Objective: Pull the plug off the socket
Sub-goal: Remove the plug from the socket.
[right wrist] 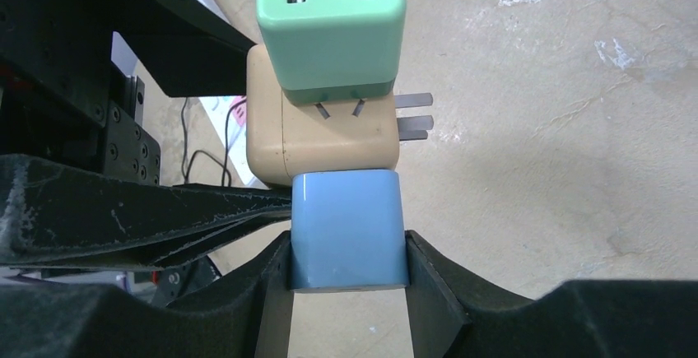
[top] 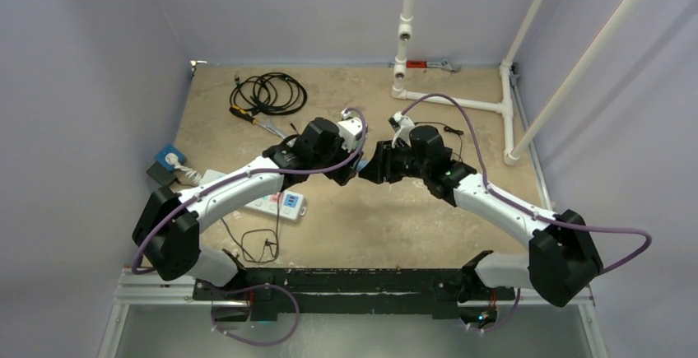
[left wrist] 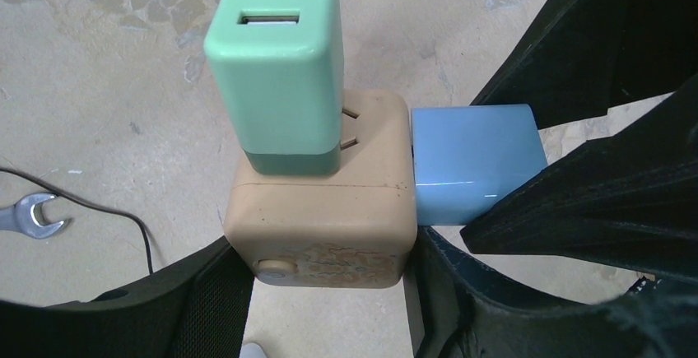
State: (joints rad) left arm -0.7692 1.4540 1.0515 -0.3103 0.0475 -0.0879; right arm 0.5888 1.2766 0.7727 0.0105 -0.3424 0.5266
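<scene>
Two robot arms meet over the middle of a sandy, mottled tabletop, a little toward 12 o'clock in the overhead view. The left fingers are closed partway on a tan cube-shaped plastic socket adapter, pressing its two opposite sides. The right fingers are closed the same way on a pale-blue rounded plastic plug. The plug sits flush against the cube with no gap showing, at 3 o'clock of the cube in the left wrist view and at 6 o'clock of it in the right wrist view. A mint-green USB charger block is plugged into the cube's 12 o'clock face, and bare metal prongs stick out of the cube at 3 o'clock in the right wrist view. The plug appears not yet pulled out. To do this well, the left arm should hold the cube rigid while the right draws the plug straight back along its prong line, toward 6 o'clock in its own view. Twisting or levering would likely bind the prongs or let the smooth plastic slip.
</scene>
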